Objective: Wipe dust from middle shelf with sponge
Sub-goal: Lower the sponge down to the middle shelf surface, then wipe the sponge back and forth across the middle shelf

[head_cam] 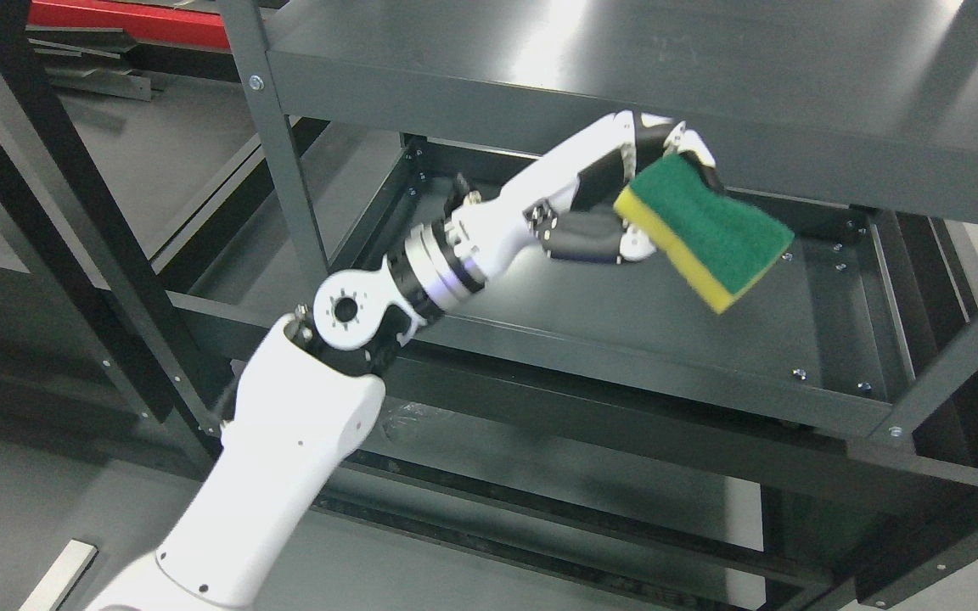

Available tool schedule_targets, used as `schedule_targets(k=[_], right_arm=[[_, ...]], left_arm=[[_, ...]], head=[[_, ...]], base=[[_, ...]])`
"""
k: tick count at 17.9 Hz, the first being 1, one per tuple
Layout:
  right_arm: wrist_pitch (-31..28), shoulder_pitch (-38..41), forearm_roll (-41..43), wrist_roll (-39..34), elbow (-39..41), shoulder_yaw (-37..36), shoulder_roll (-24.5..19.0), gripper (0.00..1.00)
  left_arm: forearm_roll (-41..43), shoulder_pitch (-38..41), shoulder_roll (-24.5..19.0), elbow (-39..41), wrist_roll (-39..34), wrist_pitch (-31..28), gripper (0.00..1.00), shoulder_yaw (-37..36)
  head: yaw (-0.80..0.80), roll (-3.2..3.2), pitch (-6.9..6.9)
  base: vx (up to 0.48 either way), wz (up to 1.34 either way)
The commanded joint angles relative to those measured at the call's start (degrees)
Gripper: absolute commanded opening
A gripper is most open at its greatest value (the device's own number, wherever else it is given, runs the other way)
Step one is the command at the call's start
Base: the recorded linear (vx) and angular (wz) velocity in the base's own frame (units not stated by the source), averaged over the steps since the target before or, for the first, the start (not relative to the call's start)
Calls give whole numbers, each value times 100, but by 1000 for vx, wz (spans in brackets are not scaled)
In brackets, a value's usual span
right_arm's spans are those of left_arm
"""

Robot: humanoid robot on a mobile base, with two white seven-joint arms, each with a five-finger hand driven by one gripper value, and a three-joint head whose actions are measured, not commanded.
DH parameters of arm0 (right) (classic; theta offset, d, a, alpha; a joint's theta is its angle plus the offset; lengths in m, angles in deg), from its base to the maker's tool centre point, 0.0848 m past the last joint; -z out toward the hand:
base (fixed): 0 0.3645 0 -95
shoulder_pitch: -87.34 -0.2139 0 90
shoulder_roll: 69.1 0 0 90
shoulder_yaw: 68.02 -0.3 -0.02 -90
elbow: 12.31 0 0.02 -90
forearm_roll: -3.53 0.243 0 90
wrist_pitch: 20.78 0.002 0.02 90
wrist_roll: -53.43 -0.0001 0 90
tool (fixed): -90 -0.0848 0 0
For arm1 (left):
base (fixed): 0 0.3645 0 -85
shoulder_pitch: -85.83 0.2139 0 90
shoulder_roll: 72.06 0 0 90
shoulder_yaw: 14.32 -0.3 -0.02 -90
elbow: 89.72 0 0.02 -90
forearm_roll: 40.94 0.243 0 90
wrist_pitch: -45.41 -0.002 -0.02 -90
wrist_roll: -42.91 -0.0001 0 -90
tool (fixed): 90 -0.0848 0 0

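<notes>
Dark grey metal shelving (pixel 591 356) fills the view. Above its middle shelf (pixel 795 331), the left hand (pixel 616 195) has its fingers (pixel 591 242) closed around a green-and-yellow rectangular sponge (pixel 705 233), tilted, not touching the shelf.

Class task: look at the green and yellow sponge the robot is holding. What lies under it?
Under the sponge, held by the left robot hand, lies the bare dark middle shelf with bolts by its rim. The patch straight behind the sponge is covered.

It looks like a workshop: a big grey metal shelf rack (pixel 625 68), with red metal parts (pixel 128 21) lying behind it.
</notes>
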Motion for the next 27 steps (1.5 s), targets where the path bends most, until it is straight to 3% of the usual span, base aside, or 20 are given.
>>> schedule_targets(k=[1,5,6,10,15,17,27], right_arm=[[-414,6,0,26,100,0,100,100],[-414,6,0,26,100,0,100,100],[-414,-3,0,26,100,0,100,100],[-414,6,0,26,100,0,100,100],[-423,6,0,26,100,0,100,100],[-414,6,0,26,100,0,100,100],[-414,6,0,26,100,0,100,100]], left_arm=[[-564,1896,-94,866,-465,812,5,-1128],[-547,2661,-94,629,-2686,822,10,-278],[-495,2767,-94,515,-2909,822,10,3],[444,2856,-94,461,-2946,533,9,1488],[1665,2856,-94,584,-2946,-240,6,2587],[2001,2848,-94,707,-2938,-259,6,2703],[1879,2786,-94,628,-2973,-242,6,2880]], head=[[0,0,0],[0,0,0],[0,0,0],[0,0,0],[0,0,0],[0,0,0],[0,0,0]], base=[[0,0],[0,0],[0,0],[-13,0],[-31,3],[-34,0],[-2,0]])
